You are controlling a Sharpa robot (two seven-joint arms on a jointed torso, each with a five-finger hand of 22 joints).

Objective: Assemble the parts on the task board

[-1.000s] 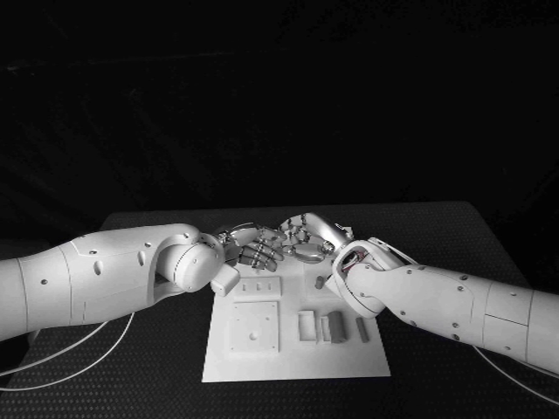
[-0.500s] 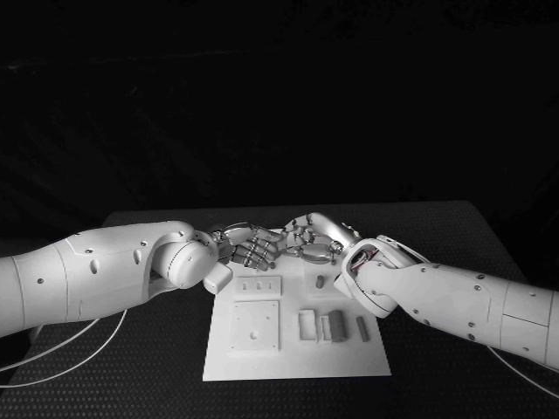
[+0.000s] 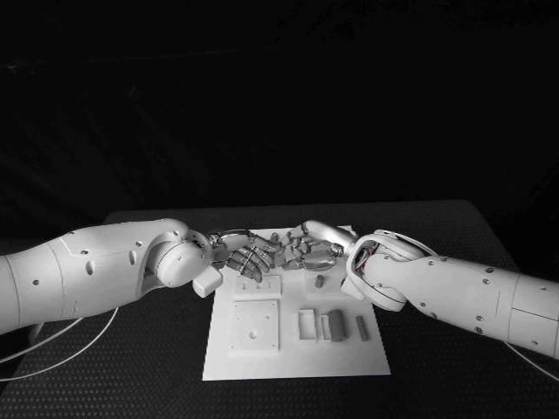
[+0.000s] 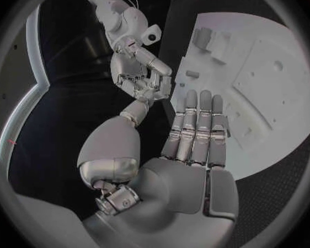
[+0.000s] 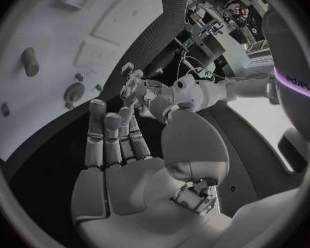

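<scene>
Where both robot hands — left (image 3: 244, 255), right (image 3: 311, 246) — hover, the right one holding a small part, the white task board (image 3: 299, 362) lies flat.

Flat rectangular white task board (image 3: 295, 362), pale grey parts (image 3: 336, 325) on it. Black finely woven-textured table (image 3: 444, 375). Glossy white arms; silver metallic left hand (image 3: 242, 255), silver metallic right hand (image 3: 313, 244). White cables (image 3: 53, 353) at left.

Both silver many-fingered hands, the left hand (image 3: 244, 255) and the right hand (image 3: 315, 246), crowd the far end of the white rectangular task board (image 3: 293, 365), fingers nearly meeting, closing that stretch. The board's near strip lies bare. In the middle a raised square plate (image 3: 254, 326) and upright small blocks (image 3: 333, 326) stand in the way. The black table (image 3: 431, 229) is open beyond the right arm.
</scene>
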